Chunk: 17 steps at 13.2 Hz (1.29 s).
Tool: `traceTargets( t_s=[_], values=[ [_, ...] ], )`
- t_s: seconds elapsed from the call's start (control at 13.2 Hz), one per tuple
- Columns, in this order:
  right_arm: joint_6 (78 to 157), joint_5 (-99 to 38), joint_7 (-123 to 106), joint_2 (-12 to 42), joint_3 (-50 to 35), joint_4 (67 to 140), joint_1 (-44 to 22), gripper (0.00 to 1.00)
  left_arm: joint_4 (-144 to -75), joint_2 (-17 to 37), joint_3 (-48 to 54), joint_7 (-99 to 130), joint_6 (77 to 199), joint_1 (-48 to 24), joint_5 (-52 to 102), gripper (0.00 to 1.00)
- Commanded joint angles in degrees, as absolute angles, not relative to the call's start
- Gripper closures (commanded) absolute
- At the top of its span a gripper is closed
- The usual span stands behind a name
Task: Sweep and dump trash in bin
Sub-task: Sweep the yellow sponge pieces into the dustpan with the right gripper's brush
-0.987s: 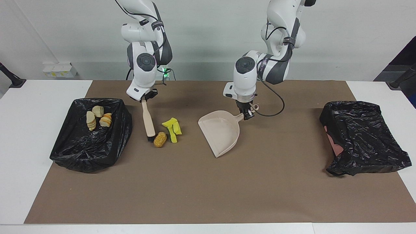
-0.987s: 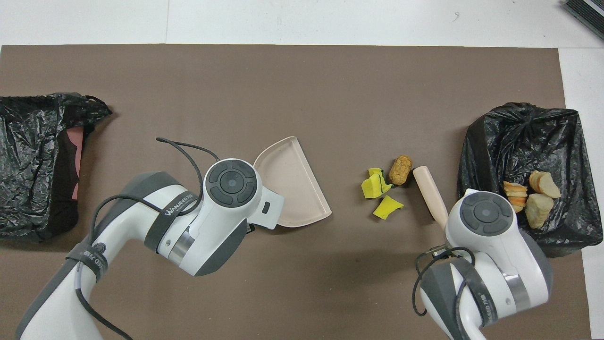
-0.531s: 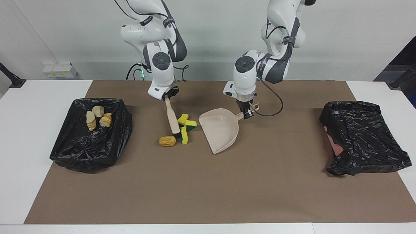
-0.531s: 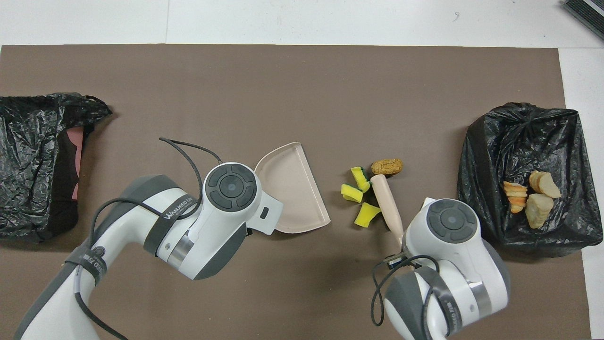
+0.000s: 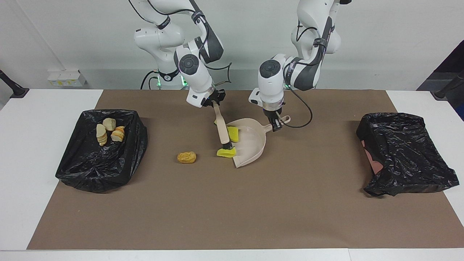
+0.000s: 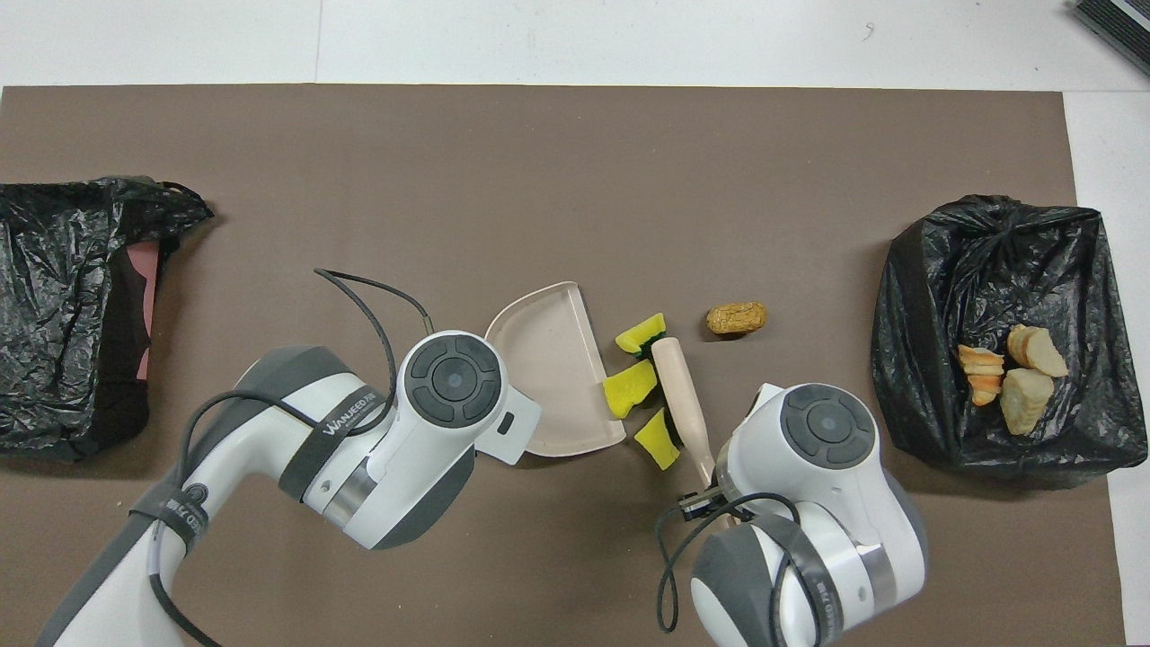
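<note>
**benchwatcher:** ok so since a second ago the brush (image 5: 222, 129) has swung a long way from the right arm's end toward the middle, dragging the yellow foam pieces (image 6: 632, 389) with it. They're bunched at the mouth of the dustpan (image 5: 251, 144) now, one already poking over the lip, one just off the lip's corner. The orange-brown nugget (image 5: 186, 157) got left out, sitting alone on the mat at about 9 o'clock from the pan in the across-the-table camera. The cream chunks and striped chunk (image 5: 108, 131) are in the black-bagged bin (image 5: 90, 170) at the right arm's end.

**tabletop_tom:** what are the grippers doing?

**benchwatcher:** right gripper (image 5: 214, 102) is clamped tight on the brush handle, bristles down at the pan's lip. Left gripper (image 5: 276, 125) is pinched narrow on the dustpan handle, at roughly 1 o'clock from the pan's bowl.

**tabletop_tom:** so how do you finish this stroke cleanly?

**benchwatcher:** my guess: keep the bristles low and push straight through the lip so the foam rides in, not round the corner. Left arm should press the lip flat on the mat. Then go back for the nugget. The second bagged bin (image 5: 404, 152) at the left arm's end is untouched.
</note>
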<state>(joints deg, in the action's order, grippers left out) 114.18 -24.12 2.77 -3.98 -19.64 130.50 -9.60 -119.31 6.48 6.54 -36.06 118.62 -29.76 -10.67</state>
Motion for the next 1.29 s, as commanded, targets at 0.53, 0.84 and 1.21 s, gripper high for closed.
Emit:
traceTargets(
  t_s=[0.53,0.84,1.21],
  values=[
    [99.0,-0.7,2.2,0.1,-18.6,114.7,-0.6,1.00,-122.0,4.7,5.9,-37.4,121.0,-29.5,-12.3,1.00],
    [105.6,12.4,1.9,5.5,-18.7,117.0,3.2,1.00,-122.0,4.7,5.9,-37.4,121.3,-29.5,-12.3,1.00],
    [111.0,10.0,1.8,6.4,-19.2,124.1,3.5,1.00,-122.0,4.7,5.9,-37.4,121.6,-29.5,-12.3,1.00]
  ],
)
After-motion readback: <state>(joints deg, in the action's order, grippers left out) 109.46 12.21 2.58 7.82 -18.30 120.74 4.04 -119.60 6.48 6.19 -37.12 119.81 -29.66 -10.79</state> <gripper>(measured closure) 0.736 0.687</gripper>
